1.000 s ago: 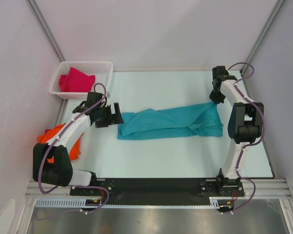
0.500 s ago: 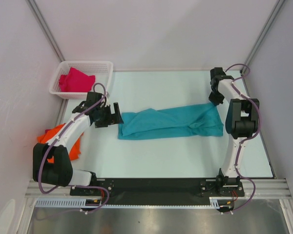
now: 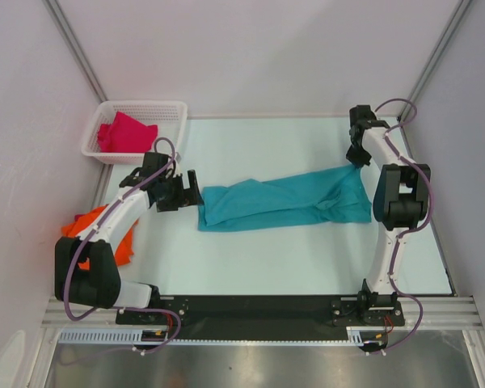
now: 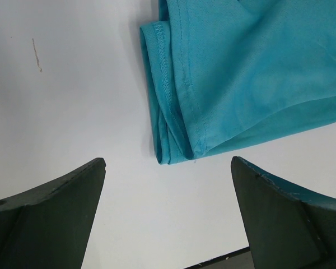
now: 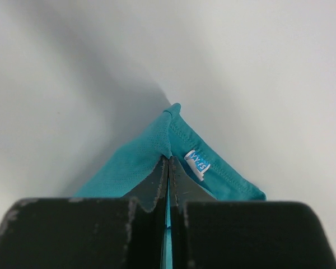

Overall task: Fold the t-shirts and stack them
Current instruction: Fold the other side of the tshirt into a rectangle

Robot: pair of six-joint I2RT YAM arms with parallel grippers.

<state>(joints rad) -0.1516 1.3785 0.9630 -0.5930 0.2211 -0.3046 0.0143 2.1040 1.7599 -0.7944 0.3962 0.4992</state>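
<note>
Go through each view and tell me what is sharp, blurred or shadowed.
Top view: evenly lit, sharp, dull glare on the metal strip. Left wrist: teal shirt seams crisp; the fingers dark, little detail. Right wrist: a broad soft shadow on the table beside the shirt; its label slightly blurred.

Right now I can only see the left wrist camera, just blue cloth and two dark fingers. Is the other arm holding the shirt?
Observer: Yes. The right gripper is shut on the teal t-shirt, pinching its far right corner.
Operator: Are there more shirts?
Observer: An orange t-shirt lies at the left edge of the table.
Operator: Any others?
Observer: A magenta t-shirt sits in the white basket.
</note>
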